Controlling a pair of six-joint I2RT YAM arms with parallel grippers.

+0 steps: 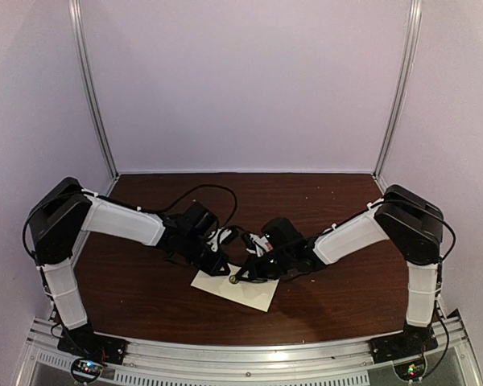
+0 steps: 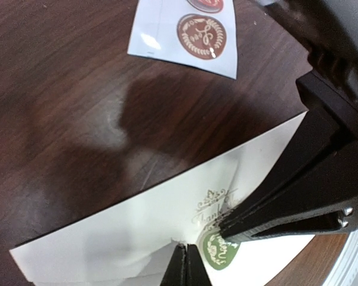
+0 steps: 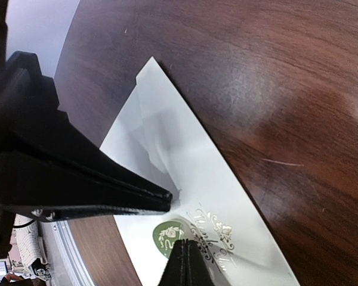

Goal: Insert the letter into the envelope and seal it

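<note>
We find the envelope [image 1: 245, 293] flat on the table [image 1: 319, 209], near its front edge and midway between the two arm bases. The left gripper [image 1: 223, 269] reaches in from the left, the right gripper [image 1: 237, 279] from the right. Their tips meet over the envelope, at a round sticker [image 2: 218, 251] lying on it. Behind the envelope, apart from it, a sticker sheet [image 2: 185, 33] lies on the table.

Left arm [image 1: 125, 221] and right arm [image 1: 350, 235] reach inward, wrists pitched down. Left gripper [image 1: 223, 269], right gripper [image 1: 240, 278]: jaws fully closed, tips just beside each other.
</note>
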